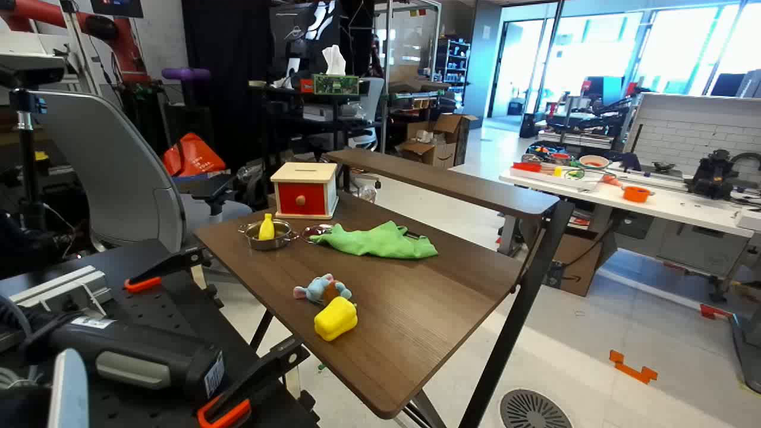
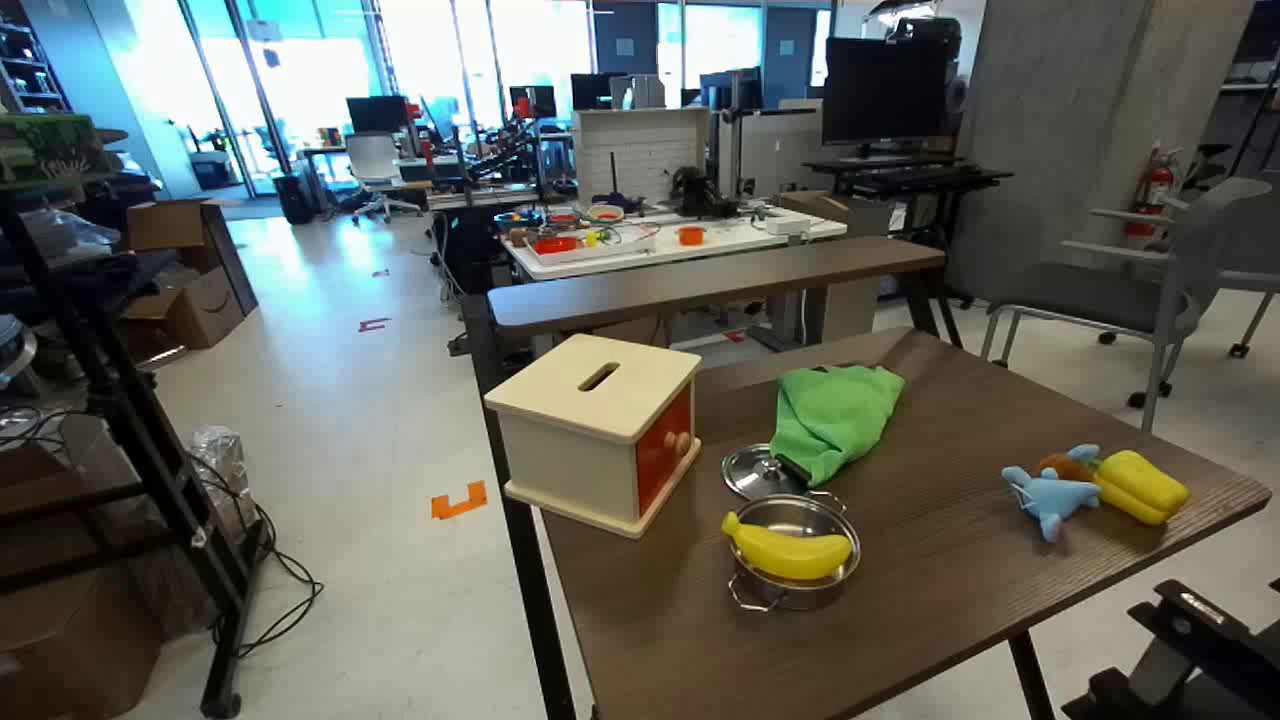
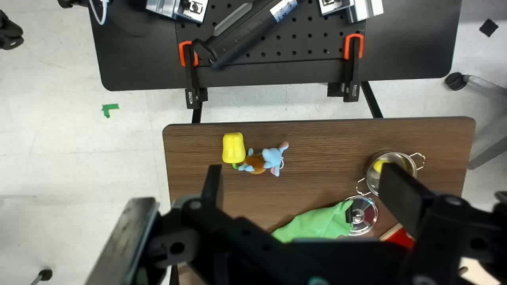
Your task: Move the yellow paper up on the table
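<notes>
"What could go wrong on that surface (image 1: 410,303)?"

"Brown wood grain, thin top. 'Paper' must mean the toy pepper (image 3: 233,147): upper left of centre, wrist view, near the edge. A clumsy nudge could send it over."

"And the gripper (image 3: 303,169)?"

"Spread wide, holding nothing. Off-line descent might pinch the plush (image 3: 272,157) too."

"Rest?"

"Wooden box (image 2: 585,460), just left of centre in an exterior view: pale, squared, red front. Green cloth (image 1: 380,241), middle of an exterior view: crumpled, limp. Plush: blue, lumpy, against or just beside the toy pepper, can't tell from where I stand. Toy pepper: yellow, blocky, smooth, likely slippery plastic."
</notes>
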Controlling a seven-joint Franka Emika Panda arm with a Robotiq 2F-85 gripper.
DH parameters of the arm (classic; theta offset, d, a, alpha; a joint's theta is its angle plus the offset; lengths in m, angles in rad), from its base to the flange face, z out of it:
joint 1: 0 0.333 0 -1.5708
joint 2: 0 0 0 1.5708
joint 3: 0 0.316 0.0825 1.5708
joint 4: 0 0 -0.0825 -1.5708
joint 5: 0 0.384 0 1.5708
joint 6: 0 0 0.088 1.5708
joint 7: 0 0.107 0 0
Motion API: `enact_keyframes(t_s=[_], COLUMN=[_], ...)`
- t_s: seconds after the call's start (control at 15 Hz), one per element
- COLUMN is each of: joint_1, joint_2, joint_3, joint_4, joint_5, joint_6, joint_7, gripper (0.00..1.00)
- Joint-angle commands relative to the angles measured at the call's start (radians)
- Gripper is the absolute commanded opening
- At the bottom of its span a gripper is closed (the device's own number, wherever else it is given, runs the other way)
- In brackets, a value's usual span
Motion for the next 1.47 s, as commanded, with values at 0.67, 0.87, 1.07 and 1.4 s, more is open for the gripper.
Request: enact_keyframes(t_s=[0.67,0.87,1.07,1.4], joint_1=[-0.001,-0.001,-0.001,-0.005], joint_2=[0.000,0.000,0.000,0.014], joint_3=[0.001,0.001,0.001,-0.006], joint_4=[0.002,0.002,0.002,-0.016], joint_5=[0.001,0.001,0.001,-0.001], joint_6=[-0.002,-0.002,-0.002,0.034], joint_7=[0.000,0.000,0.000,-0.005], gripper=[1.00,1.00,1.00,1.00])
